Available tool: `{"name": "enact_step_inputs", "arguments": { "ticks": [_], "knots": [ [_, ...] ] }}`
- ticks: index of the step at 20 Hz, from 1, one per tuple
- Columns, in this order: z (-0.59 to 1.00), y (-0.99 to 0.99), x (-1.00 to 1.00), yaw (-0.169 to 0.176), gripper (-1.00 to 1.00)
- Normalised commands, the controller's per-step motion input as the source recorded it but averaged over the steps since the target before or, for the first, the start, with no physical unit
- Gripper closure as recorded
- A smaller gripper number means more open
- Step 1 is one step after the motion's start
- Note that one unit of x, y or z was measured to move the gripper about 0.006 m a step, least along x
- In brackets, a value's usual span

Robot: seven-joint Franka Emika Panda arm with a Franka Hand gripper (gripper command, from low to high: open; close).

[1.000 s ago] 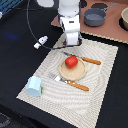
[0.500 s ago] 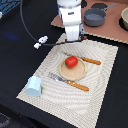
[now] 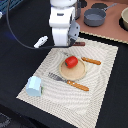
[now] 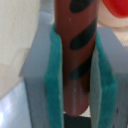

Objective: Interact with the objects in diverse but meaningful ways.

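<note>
Clamping sausage, claw closed, above mat far edge, tomato near.

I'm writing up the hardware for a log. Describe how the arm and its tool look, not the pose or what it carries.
The arm is a bulky white body with rounded casing and a dark band near the wrist. A black cable loops off it toward the exterior view's left, near a small white connector. In the wrist view the tool has two flat grey fingers lined with teal-green pads.
</note>
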Motion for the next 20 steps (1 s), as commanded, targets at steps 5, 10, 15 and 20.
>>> {"name": "enact_step_inputs", "arguments": {
  "ticks": [5,10,15,20],
  "knots": [
    [0.4,-0.45,0.25,-0.099,1.0],
    [0.74,-0.1,0.47,-0.068,1.0],
    [0.14,-0.13,0.34,-0.039,1.0],
    [0.04,-0.43,0.37,-0.07,1.0]
  ]
}}
